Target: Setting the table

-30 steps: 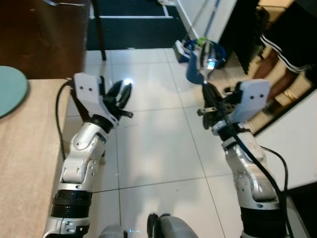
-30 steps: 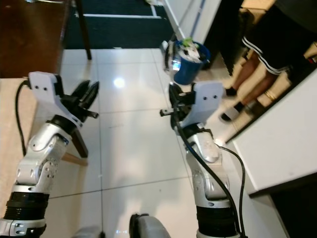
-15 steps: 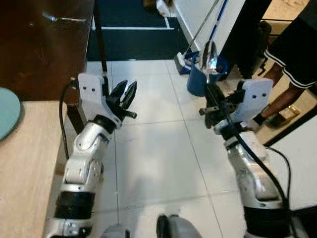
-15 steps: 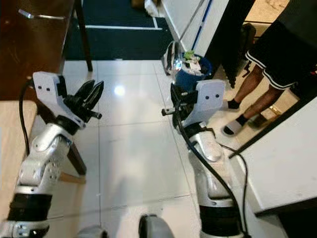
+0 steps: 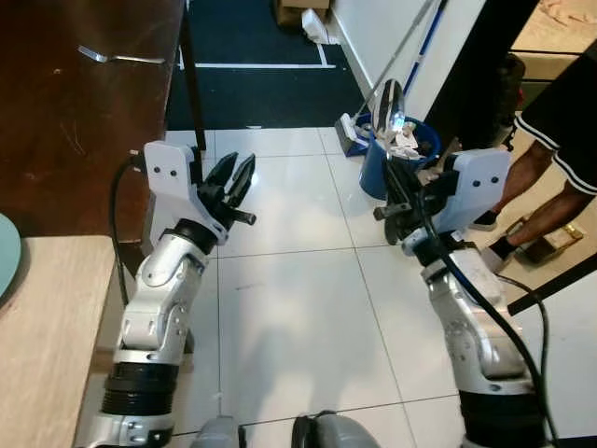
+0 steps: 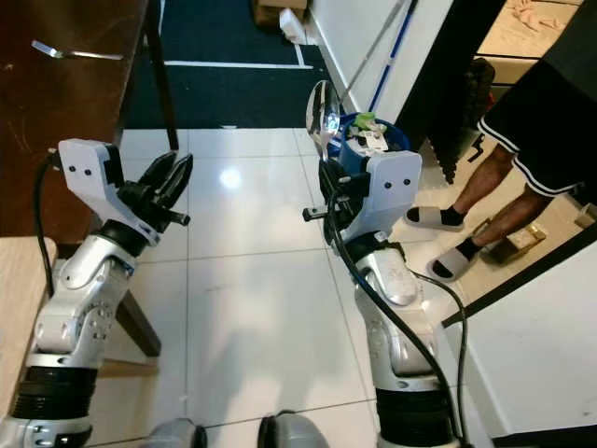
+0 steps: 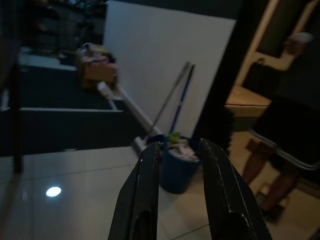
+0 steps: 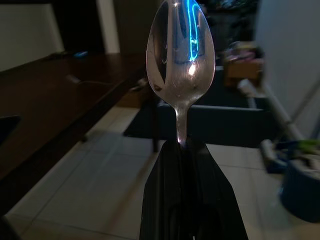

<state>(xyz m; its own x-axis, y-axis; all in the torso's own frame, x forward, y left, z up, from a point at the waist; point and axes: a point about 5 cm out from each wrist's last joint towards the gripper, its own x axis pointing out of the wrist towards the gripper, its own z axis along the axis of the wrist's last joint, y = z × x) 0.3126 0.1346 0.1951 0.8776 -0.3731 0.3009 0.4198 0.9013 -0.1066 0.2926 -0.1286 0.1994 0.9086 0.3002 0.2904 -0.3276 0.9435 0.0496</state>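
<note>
At far left, a fork (image 5: 119, 58) lies on the dark wooden table (image 5: 65, 121); nearer, a light wooden table (image 5: 47, 345) carries the edge of a teal plate (image 5: 5, 268). My left gripper (image 5: 237, 177) hovers over the white tile floor (image 5: 298, 308), fingers slightly parted and empty. My right gripper (image 6: 328, 191) is clamped on the handle of a spoon (image 6: 322, 110), bowl pointing up. Beyond it stands a blue bucket (image 5: 378, 163) with mop handles (image 5: 410, 42). At far right, a person's legs (image 6: 508, 201) stand in sandals.
</note>
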